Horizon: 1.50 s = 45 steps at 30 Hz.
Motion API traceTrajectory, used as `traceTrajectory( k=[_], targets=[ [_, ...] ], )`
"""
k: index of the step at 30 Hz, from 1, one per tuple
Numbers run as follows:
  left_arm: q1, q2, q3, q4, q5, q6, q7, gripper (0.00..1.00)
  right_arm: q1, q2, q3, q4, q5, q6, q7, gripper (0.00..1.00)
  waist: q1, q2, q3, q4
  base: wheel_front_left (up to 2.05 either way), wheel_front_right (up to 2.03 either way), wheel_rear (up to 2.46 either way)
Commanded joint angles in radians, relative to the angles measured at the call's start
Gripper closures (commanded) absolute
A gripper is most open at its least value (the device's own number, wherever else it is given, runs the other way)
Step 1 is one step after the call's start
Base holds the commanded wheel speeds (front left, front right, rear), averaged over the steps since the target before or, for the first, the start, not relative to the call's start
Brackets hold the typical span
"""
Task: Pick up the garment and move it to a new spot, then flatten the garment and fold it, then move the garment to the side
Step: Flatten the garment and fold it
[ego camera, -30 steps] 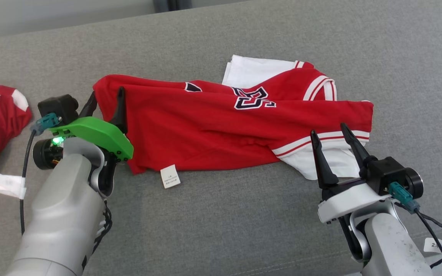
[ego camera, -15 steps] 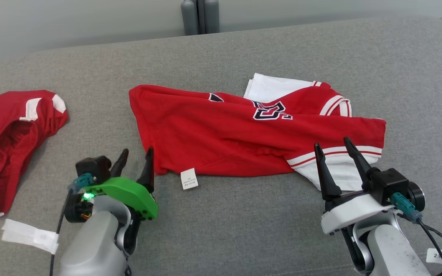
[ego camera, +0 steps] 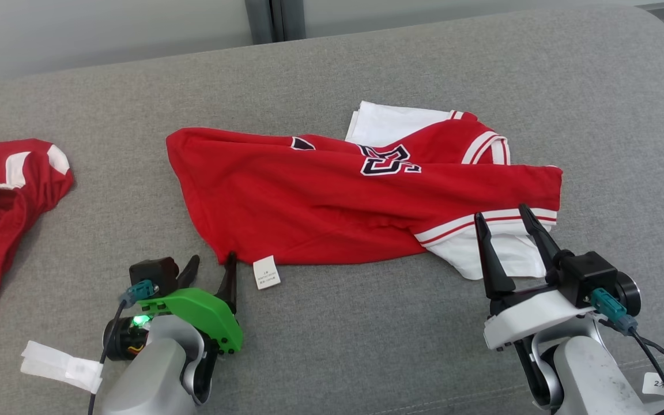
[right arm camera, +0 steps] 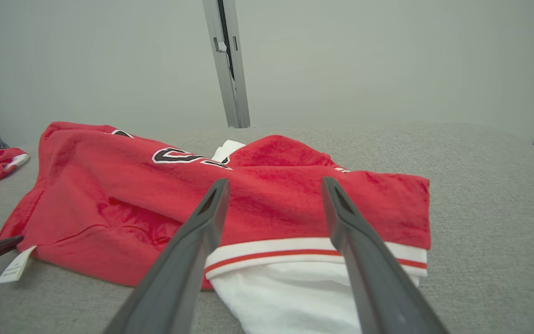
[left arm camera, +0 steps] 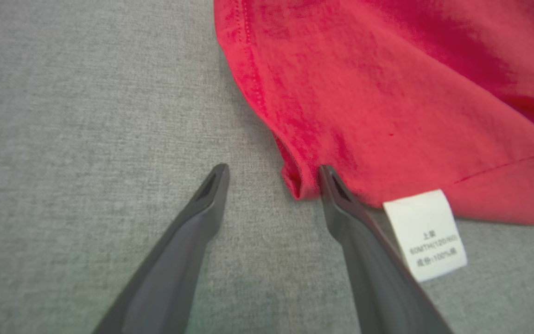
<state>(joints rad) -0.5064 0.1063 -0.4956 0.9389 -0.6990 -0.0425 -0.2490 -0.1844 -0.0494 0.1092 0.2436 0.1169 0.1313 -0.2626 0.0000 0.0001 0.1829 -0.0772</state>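
Note:
The garment (ego camera: 320, 207), a red jersey with white trim and dark lettering, lies crumpled in the middle of the grey cushion. My left gripper (ego camera: 214, 256) stands open at its near-left corner. In the left wrist view the hem corner (left arm camera: 295, 183) sits between the fingers of the left gripper (left arm camera: 272, 168), against the right one, beside a white care label (left arm camera: 427, 234). My right gripper (ego camera: 500, 212) is open over the white near-right end. In the right wrist view the striped hem (right arm camera: 271, 253) lies just under the spread fingers of the right gripper (right arm camera: 275, 181). Neither gripper holds anything.
A second red garment (ego camera: 3, 196) lies bunched at the far left. A white strip (ego camera: 61, 363) lies by my left forearm. The grey cushion (ego camera: 366, 346) runs bare along the front and to the right. A wall with a grey post (right arm camera: 230, 65) stands behind.
My left gripper drew back from the garment's far-left corner to its near-left corner and stayed open. The head camera shifted. The right gripper barely moved.

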Motion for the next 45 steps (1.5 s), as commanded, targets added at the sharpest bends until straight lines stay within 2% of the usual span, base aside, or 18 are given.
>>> traceTrajectory(
  k=[1,2,11,22,23,24,32,39,45],
  targets=[
    [-0.011,0.003,-0.003,0.011,-0.008,-0.002,-0.003,0.92,-0.003,-0.002,-0.004,-0.005,-0.001,-0.001,-0.003,0.00,0.0000,-0.0001,0.006,-0.005,0.00,0.00,0.00],
    [-0.011,0.002,-0.001,0.021,-0.011,-0.005,-0.002,1.00,-0.002,-0.002,-0.006,-0.005,-0.001,-0.001,-0.003,0.00,0.0000,-0.0001,0.007,-0.006,0.00,0.00,0.00],
    [0.016,0.030,0.050,0.005,-0.029,-0.011,-0.016,1.00,0.002,-0.002,-0.010,-0.001,-0.004,-0.001,-0.003,0.00,0.0000,-0.0001,-0.008,0.016,0.00,0.00,0.00],
    [0.102,0.082,0.136,-0.135,0.005,0.038,-0.015,1.00,0.013,-0.002,0.000,0.003,-0.004,-0.001,-0.002,0.00,0.0000,-0.0001,-0.035,0.048,0.00,0.00,0.00],
    [0.111,0.081,0.139,-0.146,0.010,0.035,-0.015,0.55,0.013,-0.002,0.000,0.004,-0.004,-0.001,-0.002,0.00,0.0000,-0.0001,-0.036,0.049,0.00,0.00,0.00],
    [0.119,0.081,0.141,-0.156,0.016,0.033,-0.015,0.00,0.012,-0.002,0.000,0.003,-0.004,-0.001,-0.001,0.00,0.0000,-0.0001,-0.037,0.050,0.00,0.00,0.00],
    [0.200,0.051,0.240,-0.325,0.080,0.019,-0.015,0.00,0.018,-0.002,-0.007,-0.001,-0.011,-0.001,0.004,0.00,0.0000,-0.0001,-0.053,0.052,0.00,0.00,0.00],
    [0.337,-0.003,0.396,-0.593,0.237,-0.026,-0.015,0.00,0.039,-0.002,-0.035,-0.009,-0.019,-0.001,0.010,0.00,0.0000,-0.0001,-0.082,0.070,0.00,0.00,0.00],
    [0.425,-0.043,0.475,-0.709,0.343,-0.065,-0.015,0.00,0.056,-0.002,-0.057,-0.014,-0.029,-0.001,0.017,0.00,0.0000,-0.0001,-0.113,0.089,0.00,0.00,0.00]
  ],
)
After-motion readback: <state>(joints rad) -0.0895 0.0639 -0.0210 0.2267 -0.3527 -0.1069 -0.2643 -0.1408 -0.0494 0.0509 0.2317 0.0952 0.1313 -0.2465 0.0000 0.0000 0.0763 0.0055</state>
